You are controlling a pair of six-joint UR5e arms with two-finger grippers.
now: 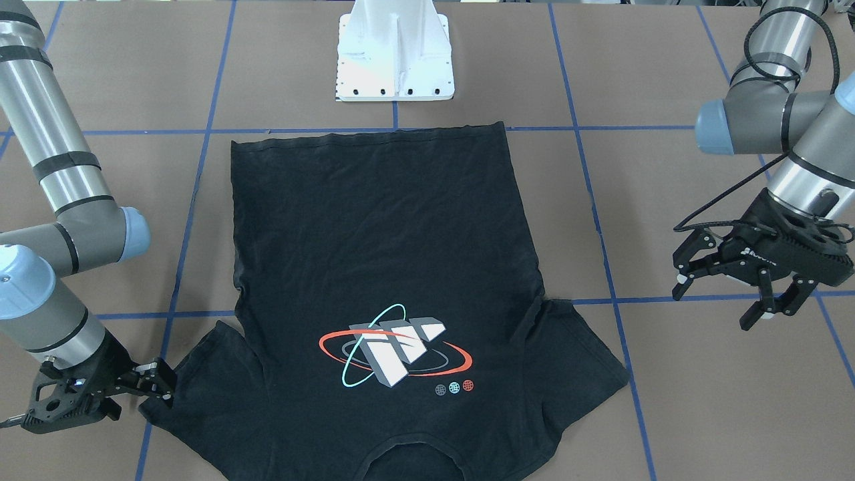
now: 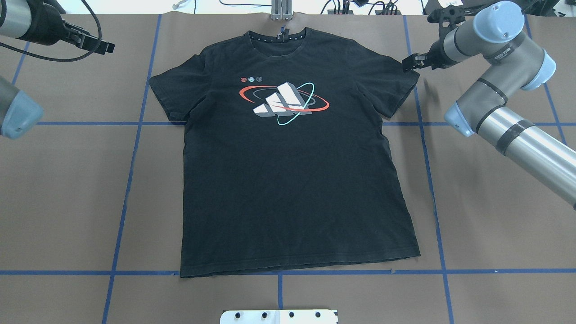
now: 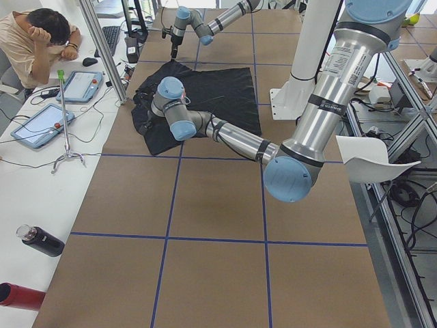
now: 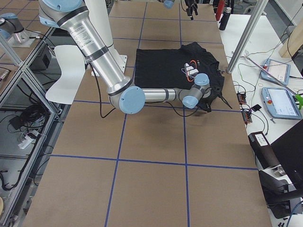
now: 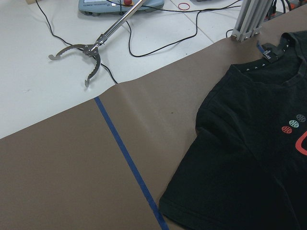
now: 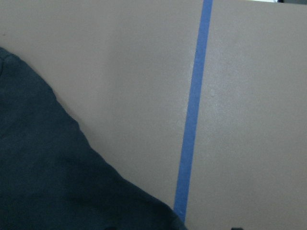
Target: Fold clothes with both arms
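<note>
- The black T-shirt (image 2: 292,180) is spread flat, print up, in the middle of the brown-papered table (image 2: 67,202). Its hem is nearest the robot's base, its collar is farthest from it, and both sleeves are laid out.
- The right gripper (image 2: 410,63) is set low at the outer edge of the right-side sleeve (image 2: 396,85), touching the cloth or just beside it. Its jaws are still wide, and no cloth is pinched yet.
- The left gripper (image 1: 715,304) is poised above the table with its jaws wide and nothing between them, well apart from the left-side sleeve (image 2: 168,94).
- No fold has been made yet, so the step in hand is judged to be the taking of both sleeves for a first fold.
- The lower finger is best slid along the paper under the sleeve hem, so that both layers are caught rather than the top one alone.
- The left gripper should be brought to the matching spot on its own sleeve before anything is lifted.
- Both lifts should be matched in height and pace; otherwise the shirt could be dragged askew of the blue tape lines (image 2: 135,180).
</note>
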